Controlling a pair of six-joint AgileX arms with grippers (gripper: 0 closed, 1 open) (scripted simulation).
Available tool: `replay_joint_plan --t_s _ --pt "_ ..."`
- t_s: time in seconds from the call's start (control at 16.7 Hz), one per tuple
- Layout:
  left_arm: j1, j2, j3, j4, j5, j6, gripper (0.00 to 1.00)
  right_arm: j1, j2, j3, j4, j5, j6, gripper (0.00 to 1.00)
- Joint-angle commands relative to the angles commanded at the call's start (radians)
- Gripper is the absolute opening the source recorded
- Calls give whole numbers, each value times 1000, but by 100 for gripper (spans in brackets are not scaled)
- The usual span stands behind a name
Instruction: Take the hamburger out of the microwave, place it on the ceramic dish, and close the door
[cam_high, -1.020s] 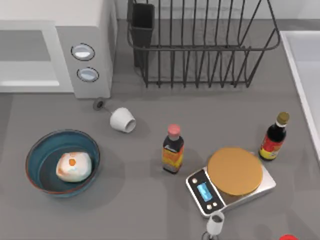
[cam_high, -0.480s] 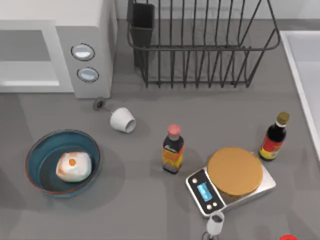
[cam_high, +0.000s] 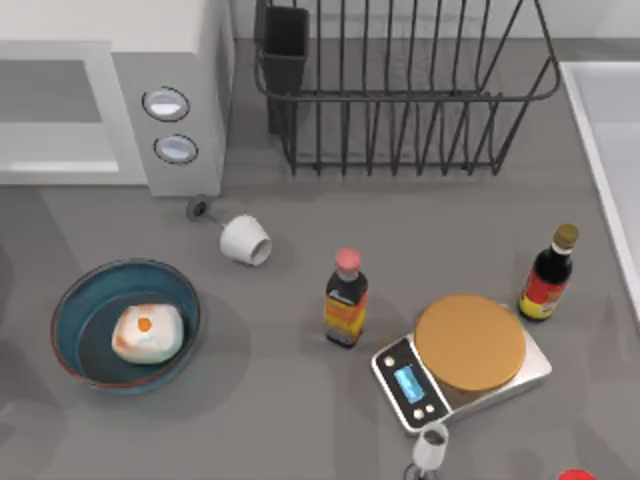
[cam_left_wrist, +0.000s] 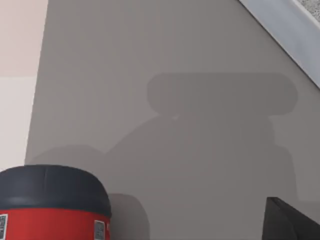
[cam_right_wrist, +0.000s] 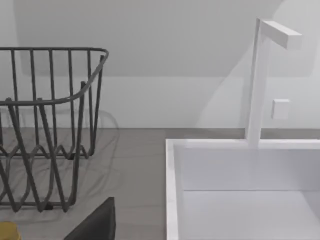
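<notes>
The hamburger, a pale cream lump with orange patches, lies inside the ceramic dish, a blue bowl at the table's front left. Behind it stands the white microwave with two round knobs. Its door, out of the top view, stands open. A dark piece of my left gripper hangs over bare grey table in the left wrist view. A dark piece of my right gripper sits near the rack and sink in the right wrist view.
A tipped white cup lies right of the dish. A sauce bottle, a scale bearing a tan disc and a dark bottle stand front right. A wire rack and a sink are behind. A red can is near my left gripper.
A faint shadow has spread along the table's left edge. The hamburger, the dish and the other things on the table have not moved.
</notes>
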Motion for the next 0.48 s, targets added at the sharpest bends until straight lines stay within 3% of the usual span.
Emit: replay_joint_plan --t_s 0.48 --pt "-224 -215 -206 67 -128 -216 0 0 0 0 0 0 0 100"
